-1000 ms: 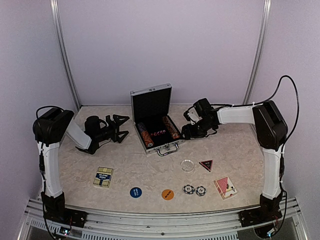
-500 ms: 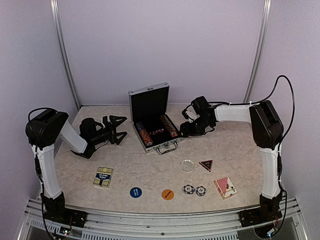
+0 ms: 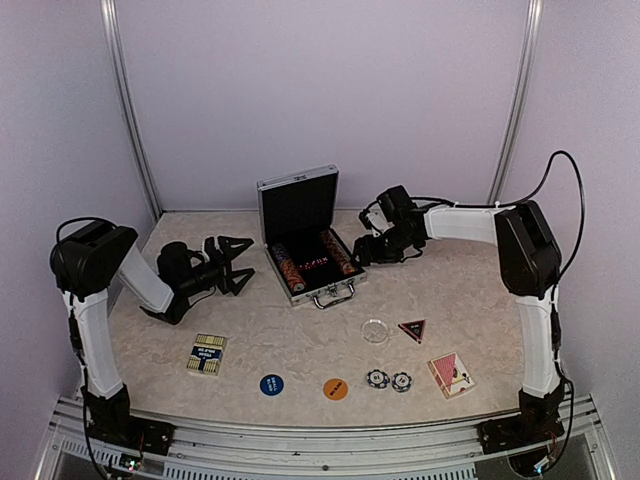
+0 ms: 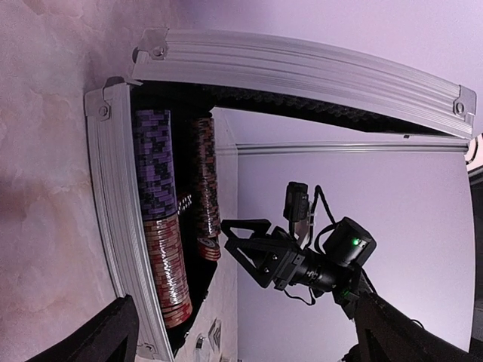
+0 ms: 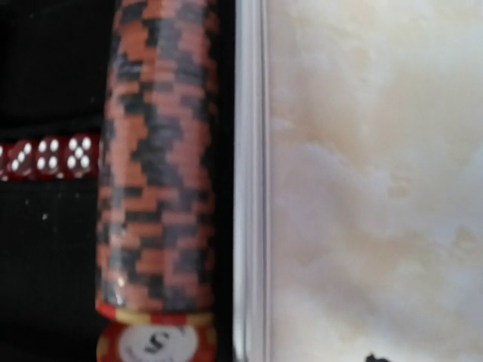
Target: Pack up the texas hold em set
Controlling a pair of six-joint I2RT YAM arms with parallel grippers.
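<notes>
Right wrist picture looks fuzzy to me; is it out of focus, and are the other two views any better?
Right wrist view: yes, seemingly too close, the row of chips and dice are soft. Left wrist view: sharp, but the case rim bows like a fisheye. Top view: crisp, evenly lit, faint shadows.

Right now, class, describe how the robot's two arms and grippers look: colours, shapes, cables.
The left arm and right arm have white links joined by bulky black joints. A thin black cable loops off each arm's top joint. The left gripper and right gripper are black with open-framed triangular fingers. A small green light glows behind the right gripper.
</notes>
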